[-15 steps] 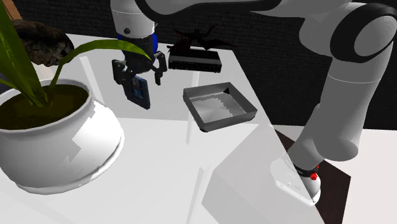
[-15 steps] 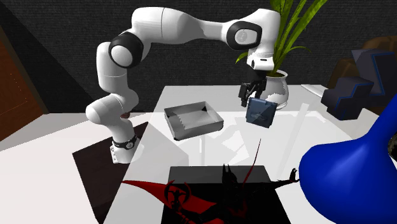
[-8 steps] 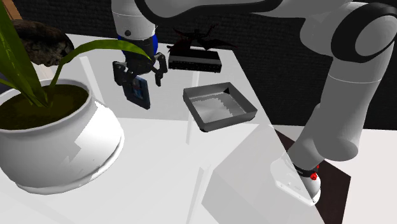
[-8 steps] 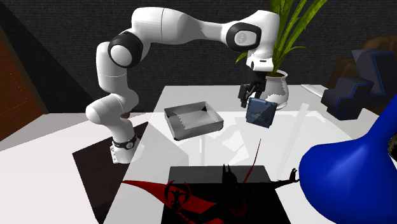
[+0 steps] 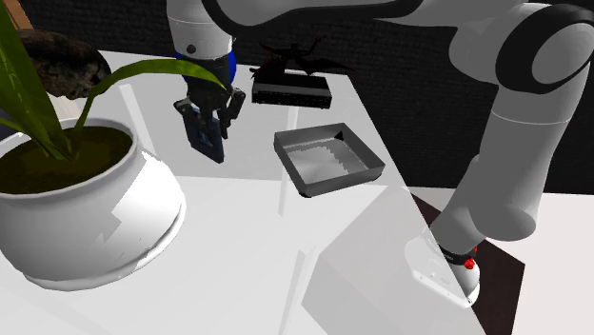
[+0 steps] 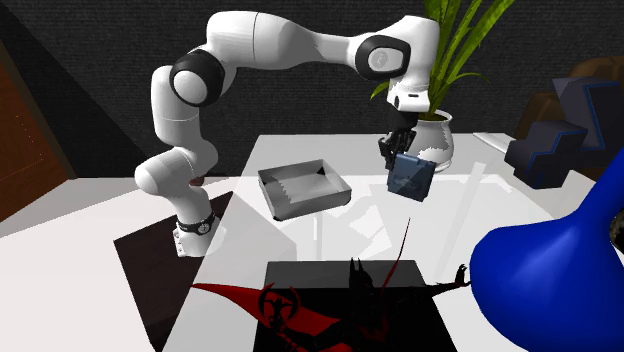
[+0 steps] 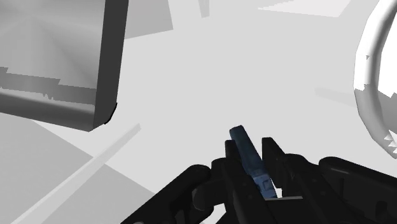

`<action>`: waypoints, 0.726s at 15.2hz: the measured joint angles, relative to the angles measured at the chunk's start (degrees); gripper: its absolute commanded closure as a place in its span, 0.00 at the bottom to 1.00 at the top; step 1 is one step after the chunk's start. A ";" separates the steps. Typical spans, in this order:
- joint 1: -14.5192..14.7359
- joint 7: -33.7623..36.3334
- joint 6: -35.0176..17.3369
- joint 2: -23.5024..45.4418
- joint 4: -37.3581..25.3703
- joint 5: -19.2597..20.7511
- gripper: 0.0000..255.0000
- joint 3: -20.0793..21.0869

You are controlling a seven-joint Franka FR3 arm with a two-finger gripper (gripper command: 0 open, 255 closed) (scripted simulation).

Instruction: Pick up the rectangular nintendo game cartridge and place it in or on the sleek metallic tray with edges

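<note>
Gripping a blue cartridge (image 6: 409, 177) still on the desk (image 5: 238, 276)

The black pincer (image 5: 209, 133) is clamped on the cartridge, a thin, flat, dark-blue rectangle standing between its fingers, still on the glossy white desk. From the wrist it appears edge-on, a slim slab between the two fingers. A square grey metallic tray (image 5: 343, 183) with raised walls sits on the desk to one side of the pincer, well apart. A rounded white pot (image 5: 86, 219) stands on the other side.
</note>
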State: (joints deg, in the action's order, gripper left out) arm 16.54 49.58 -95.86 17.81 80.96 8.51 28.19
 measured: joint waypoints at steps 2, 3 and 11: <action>0.01 0.01 0.00 0.01 -0.01 0.01 1.00 0.00; 0.08 0.01 0.46 0.18 -0.58 0.07 1.00 -0.01; 1.21 0.08 6.96 1.63 -8.41 0.71 1.00 0.10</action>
State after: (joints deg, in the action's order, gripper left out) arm 17.74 49.66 -88.90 19.44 72.55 9.22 28.29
